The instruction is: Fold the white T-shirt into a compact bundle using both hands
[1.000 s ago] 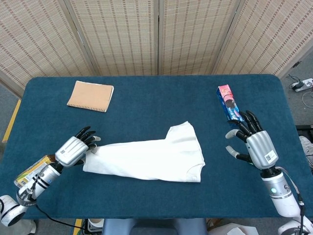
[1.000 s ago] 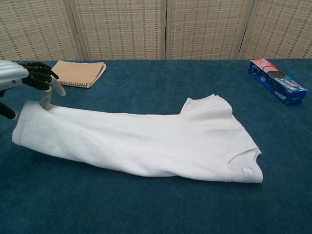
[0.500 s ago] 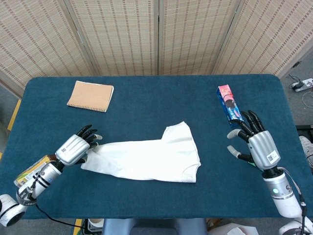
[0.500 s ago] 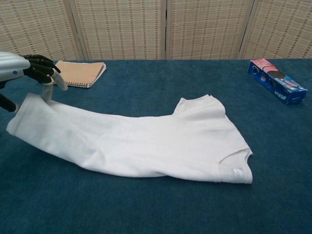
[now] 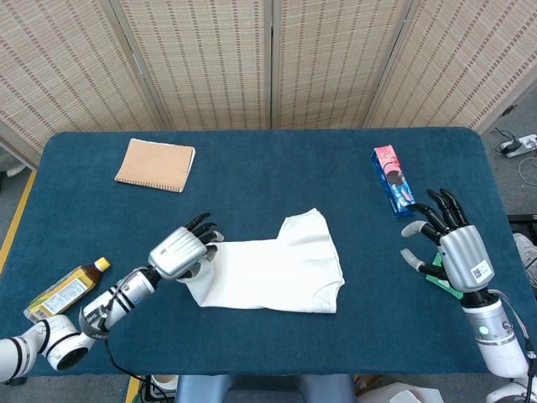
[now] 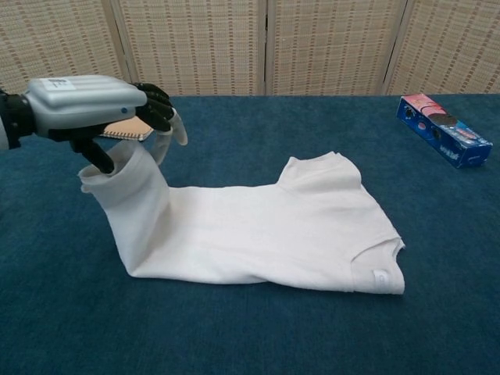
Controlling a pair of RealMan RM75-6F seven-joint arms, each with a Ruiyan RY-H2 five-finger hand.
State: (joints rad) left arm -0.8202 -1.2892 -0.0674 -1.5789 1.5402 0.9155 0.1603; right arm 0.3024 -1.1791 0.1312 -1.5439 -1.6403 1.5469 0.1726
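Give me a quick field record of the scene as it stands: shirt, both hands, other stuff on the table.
shirt: white T-shirt lying partly folded, its left end lifted off the table
left hand: left hand grips the raised shirt end
right hand: right hand holds nothing, fingers spread, apart from the shirt
other items: notebook, cookie box, bottle

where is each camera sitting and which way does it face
Head view: high above the near edge, looking steeply down on the table; shows left hand and right hand with forearms.
Chest view: low at the near edge, facing the screens; shows only the left hand.
Shared: white T-shirt, left hand, notebook, biscuit box.
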